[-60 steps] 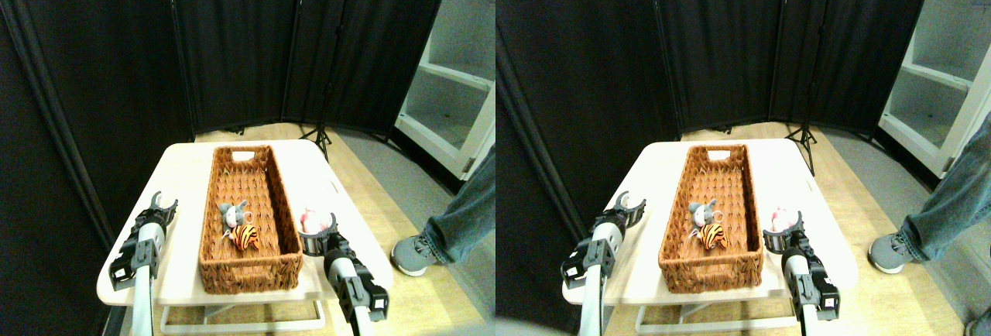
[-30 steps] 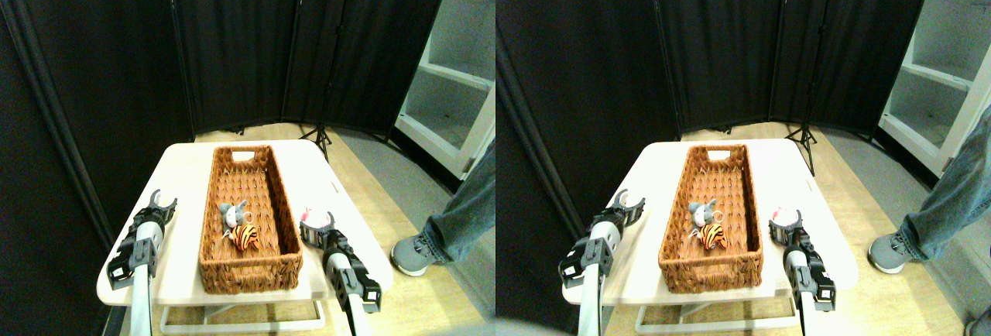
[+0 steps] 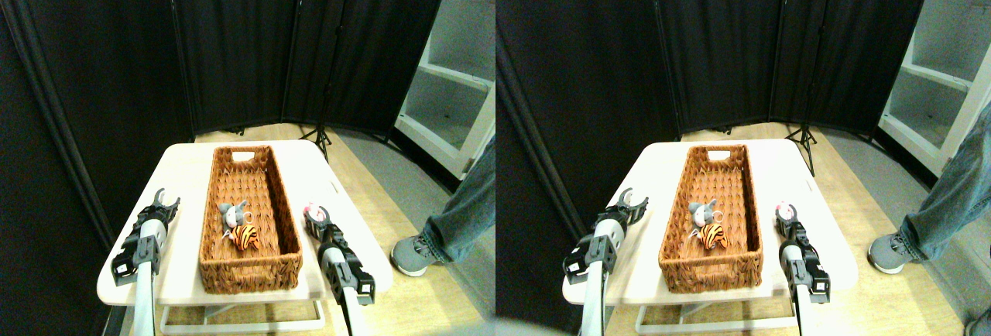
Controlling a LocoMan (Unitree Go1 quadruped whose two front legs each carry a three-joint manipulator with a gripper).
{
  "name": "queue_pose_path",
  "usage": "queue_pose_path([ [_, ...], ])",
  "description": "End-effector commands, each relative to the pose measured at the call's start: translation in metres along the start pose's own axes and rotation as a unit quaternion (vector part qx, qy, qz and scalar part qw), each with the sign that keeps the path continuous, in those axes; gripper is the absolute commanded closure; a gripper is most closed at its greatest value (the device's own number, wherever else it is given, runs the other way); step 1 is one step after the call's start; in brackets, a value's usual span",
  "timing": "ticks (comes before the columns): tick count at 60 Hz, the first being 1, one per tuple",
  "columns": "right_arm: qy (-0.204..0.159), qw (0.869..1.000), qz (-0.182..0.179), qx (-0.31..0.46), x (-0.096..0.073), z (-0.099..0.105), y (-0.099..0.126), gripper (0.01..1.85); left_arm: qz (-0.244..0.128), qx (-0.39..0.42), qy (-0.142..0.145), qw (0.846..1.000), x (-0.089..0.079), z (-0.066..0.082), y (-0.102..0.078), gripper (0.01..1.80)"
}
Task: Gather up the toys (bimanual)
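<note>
A grey toy (image 3: 234,214) and an orange black-striped tiger toy (image 3: 245,236) lie together inside the long brown wicker basket (image 3: 267,197), in its near half. A pink toy (image 3: 313,211) sits on the white table (image 3: 186,167) just right of the basket. My right gripper (image 3: 317,217) has reached it, and its dark jaws stand narrow around the toy. My left gripper (image 3: 164,198) hovers over the table left of the basket, open, its two curved fingers apart with nothing between them.
A person's leg and grey shoe (image 3: 414,255) stand on the floor to the right of the table. Black curtain panels (image 3: 232,42) close off the back. A white shelf unit (image 3: 457,80) stands at the far right, with a tripod foot (image 3: 319,136) behind the table.
My right gripper has moved forward onto the pink toy and its jaws have narrowed around it. The left gripper has barely shifted.
</note>
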Motion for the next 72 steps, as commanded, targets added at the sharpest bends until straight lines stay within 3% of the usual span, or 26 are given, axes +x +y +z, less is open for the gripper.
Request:
queue_pose_path([
  [1,-0.003,0.999,0.029,-0.015,-0.002,0.001,0.013,1.85,-0.022,0.005,0.004,1.0,0.004,-0.001,-0.009,1.5],
  [20,0.033,0.994,0.084,-0.068,-0.014,0.0,0.068,1.85,-0.021,0.053,0.012,0.998,0.007,0.0,-0.012,1.53],
  [28,0.069,0.987,0.111,-0.094,-0.018,-0.01,0.1,1.85,-0.017,0.052,0.007,0.998,0.007,-0.002,-0.011,1.55],
  [44,0.105,0.976,0.14,-0.131,-0.029,-0.039,0.143,1.85,-0.024,0.046,0.003,0.999,0.008,0.0,-0.01,1.53],
  [56,0.136,0.97,0.164,-0.119,-0.028,-0.063,0.155,1.85,-0.028,0.052,0.002,0.998,0.009,0.001,-0.008,1.54],
  [72,0.158,0.971,0.146,-0.101,-0.021,-0.092,0.147,1.85,-0.033,0.045,-0.003,0.998,0.008,0.002,-0.005,1.55],
])
